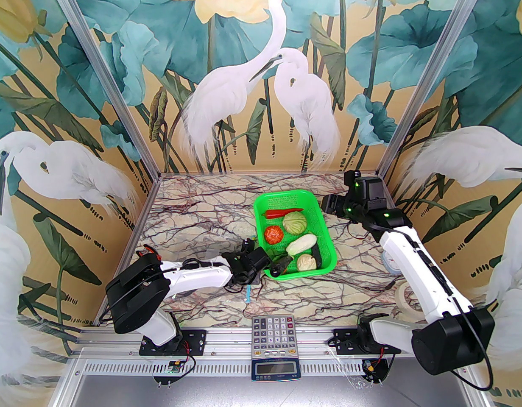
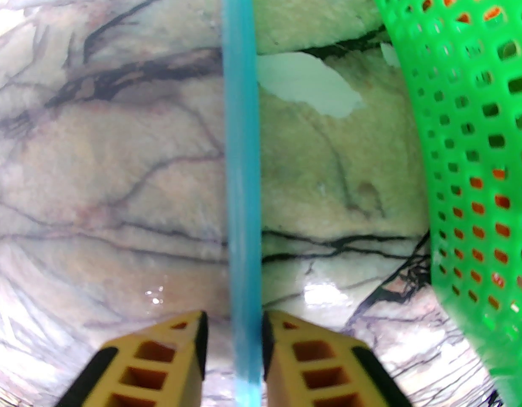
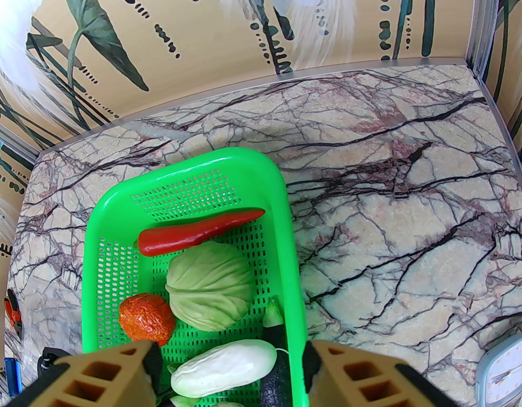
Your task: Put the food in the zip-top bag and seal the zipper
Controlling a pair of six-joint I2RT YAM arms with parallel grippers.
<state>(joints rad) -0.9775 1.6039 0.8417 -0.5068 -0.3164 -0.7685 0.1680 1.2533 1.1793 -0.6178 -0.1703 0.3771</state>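
Although the left pincer (image 2: 234, 324) straddles the zipper (image 2: 243, 142), no part of the task looks done yet. Nearest, off the near-left corner of the basket (image 1: 303, 272), that pincer is low over the tabletop (image 1: 193, 210), jaws narrow, one on each side of the blue strip. One pad seems to touch the strip and a sliver of gap shows at the other, so I cannot tell whether it is pinched. The bag (image 2: 350, 151) lies flat just left of the basket, its white label (image 2: 305, 85) between zipper and basket wall. Whether its mouth is open or pressed shut I cannot tell, and no food shows inside it.

Further on, all the food I can see sits in the basket. From the basket's near end to its far end lie a pale bulb (image 1: 306, 263), an eggplant (image 1: 318, 253), a napa cabbage (image 1: 301, 244), a tomato (image 1: 274, 234), a cabbage (image 1: 294, 222) and a chili (image 1: 284, 213).

Farthest, the right pincer (image 3: 231, 356) hovers by the basket's far-right corner, jaws wide apart and holding nothing.

By my reckoning the work is at its very start. The mouth must be held open, each piece carried across from the basket, and the zipper pressed shut along its whole length.
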